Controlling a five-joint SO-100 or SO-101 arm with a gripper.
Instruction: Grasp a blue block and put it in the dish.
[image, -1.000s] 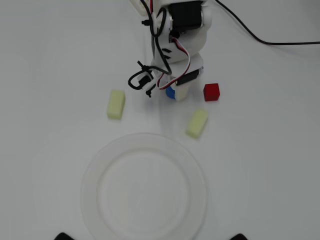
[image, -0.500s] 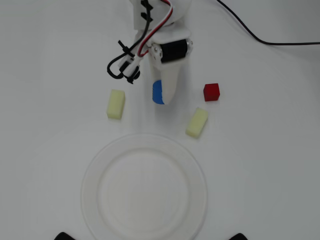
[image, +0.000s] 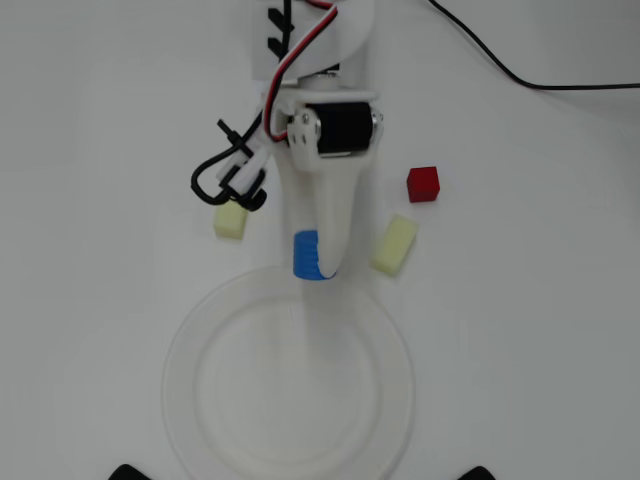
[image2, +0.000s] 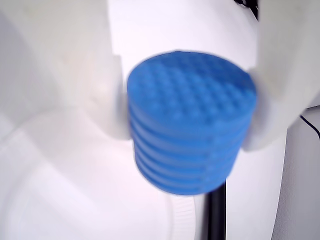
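The blue block (image: 307, 256) is a short ribbed cylinder held in the air by my gripper (image: 314, 258), which is shut on it just above the far rim of the dish (image: 200, 330). In the wrist view the blue block (image2: 192, 120) fills the middle, squeezed between the two white fingers (image2: 82, 75). The dish (image2: 60, 200) lies below it, a large white plate with a ribbed rim.
A red cube (image: 423, 184) sits right of the arm in the overhead view. One pale yellow block (image: 394, 245) lies near the dish's far right rim, another pale yellow block (image: 231, 219) is partly under the arm's black cable loop (image: 225, 180). A black cable (image: 520, 72) crosses the top right.
The arm has stretched toward the dish, carrying the blue block from between the yellow blocks to the dish's far rim. The other blocks have stayed in place.
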